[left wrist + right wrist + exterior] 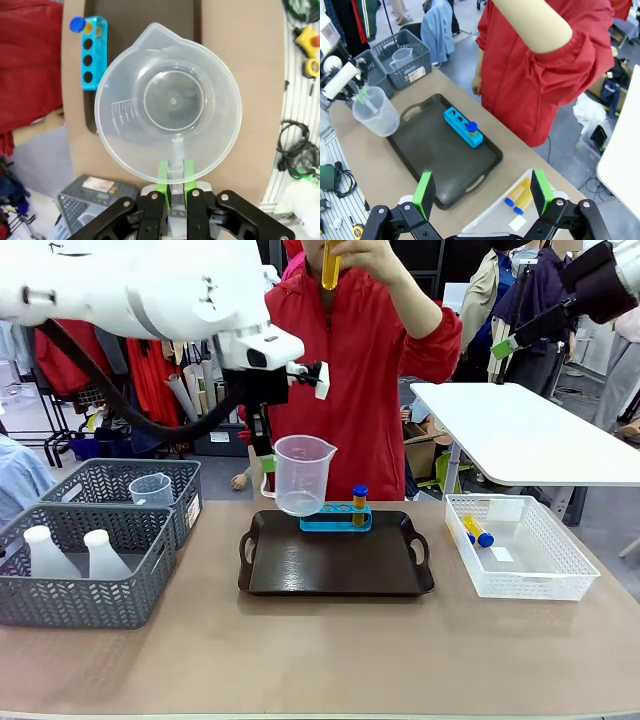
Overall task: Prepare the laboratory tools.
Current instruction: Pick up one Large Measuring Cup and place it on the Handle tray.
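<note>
1 beaker (303,475) hangs clamped in the left end effector (175,175).

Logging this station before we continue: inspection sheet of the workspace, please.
Surface: brown tabletop, dark brown handled tray mid-table.
Job's things: clear handled plastic beaker over the tray's left end; one blue-capped orange-yellow tube in the blue four-hole rack; two tubes in the white mesh basket; fourth tube in the person's hand; two translucent white flasks in the near grey basket.
Clutter: second clear beaker in far grey basket.
Grippers: left gripper shut on beaker's handle; right gripper open, empty.
Cables: black hose on the left arm; loose cables beside the table.
Surroundings: person in red jacket; white side table.
</note>
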Motion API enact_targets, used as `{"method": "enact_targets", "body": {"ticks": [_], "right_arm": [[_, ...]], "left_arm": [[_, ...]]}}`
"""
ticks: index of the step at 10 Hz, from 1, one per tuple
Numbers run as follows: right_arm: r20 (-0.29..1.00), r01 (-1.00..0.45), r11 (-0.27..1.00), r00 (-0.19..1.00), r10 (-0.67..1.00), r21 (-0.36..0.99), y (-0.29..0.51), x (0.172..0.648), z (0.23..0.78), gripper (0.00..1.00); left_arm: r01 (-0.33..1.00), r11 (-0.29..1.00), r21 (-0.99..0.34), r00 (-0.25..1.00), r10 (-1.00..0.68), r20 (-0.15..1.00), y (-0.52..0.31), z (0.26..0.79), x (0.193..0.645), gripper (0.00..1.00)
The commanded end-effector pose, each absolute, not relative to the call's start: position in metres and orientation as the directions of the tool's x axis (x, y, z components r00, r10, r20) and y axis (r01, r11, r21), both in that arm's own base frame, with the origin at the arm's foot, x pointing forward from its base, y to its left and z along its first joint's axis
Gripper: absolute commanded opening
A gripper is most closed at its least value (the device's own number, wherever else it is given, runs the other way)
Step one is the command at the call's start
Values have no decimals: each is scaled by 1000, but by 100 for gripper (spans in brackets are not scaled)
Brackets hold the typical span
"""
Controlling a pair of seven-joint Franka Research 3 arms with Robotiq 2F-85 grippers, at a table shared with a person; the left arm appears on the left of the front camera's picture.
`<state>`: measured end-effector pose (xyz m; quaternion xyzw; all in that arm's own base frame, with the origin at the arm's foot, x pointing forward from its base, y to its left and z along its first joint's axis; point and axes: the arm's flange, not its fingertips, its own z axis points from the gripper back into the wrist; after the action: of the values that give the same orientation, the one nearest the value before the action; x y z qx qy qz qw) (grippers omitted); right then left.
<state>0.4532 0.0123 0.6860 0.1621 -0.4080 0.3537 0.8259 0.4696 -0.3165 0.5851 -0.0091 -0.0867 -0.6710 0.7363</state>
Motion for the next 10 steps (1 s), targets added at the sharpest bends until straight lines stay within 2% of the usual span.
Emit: {"method": "enact_targets", "body": {"ticks": [1,2,3,6,7,10], "right_arm": [[796,-722,692,412,444,-13,11,454,687,100],[796,-722,692,412,444,-13,11,454,687,100],[796,-722,692,412,444,-13,11,454,687,100],[796,-722,692,412,444,-13,11,454,687,100],[796,-722,692,412,444,-13,11,454,687,100],[796,-722,692,412,444,-13,11,454,687,100]], "left_arm": [[988,105,111,86,-983,165,-313,587,485,0],[990,120,79,98,-967,234,-309,593,494,0],[989,103,102,87,-985,149,-320,576,480,0],[989,113,94,96,-980,172,-321,577,489,0],[988,80,130,60,-987,151,-333,564,493,0],[989,-39,140,-65,-981,185,-379,515,515,0]]}}
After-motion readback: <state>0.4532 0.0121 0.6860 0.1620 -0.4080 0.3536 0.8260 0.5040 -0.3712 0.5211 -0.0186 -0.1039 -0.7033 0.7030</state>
